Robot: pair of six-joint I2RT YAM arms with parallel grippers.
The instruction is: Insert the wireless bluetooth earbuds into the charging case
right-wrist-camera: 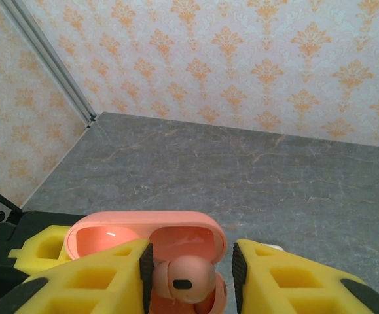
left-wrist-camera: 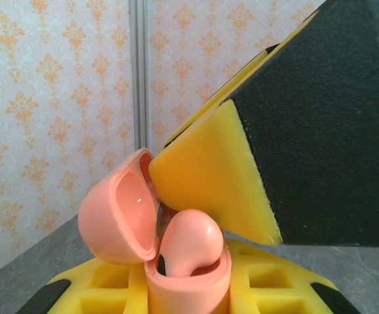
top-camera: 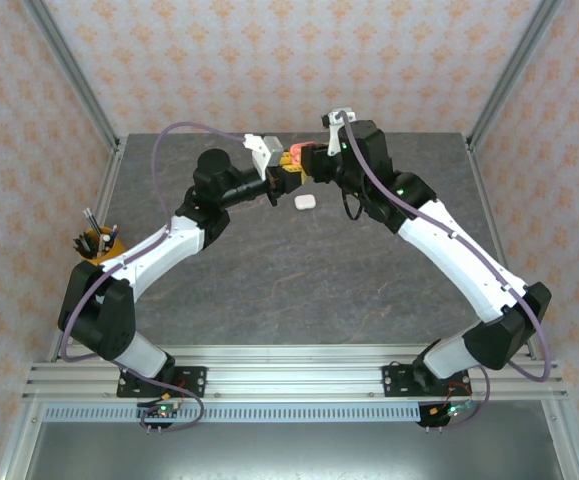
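Left wrist view: left gripper clenched on the open pink case, pink earbud sitting high in that case, right gripper parted around it; a brush on retreat could flip it out.

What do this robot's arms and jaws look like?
The left arm and right arm both have white link shells between bulky black joints. A looping purple cable trails along each. A small green light glows on the right arm. The jaws are yellow, moulded with square pockets, on black backing.
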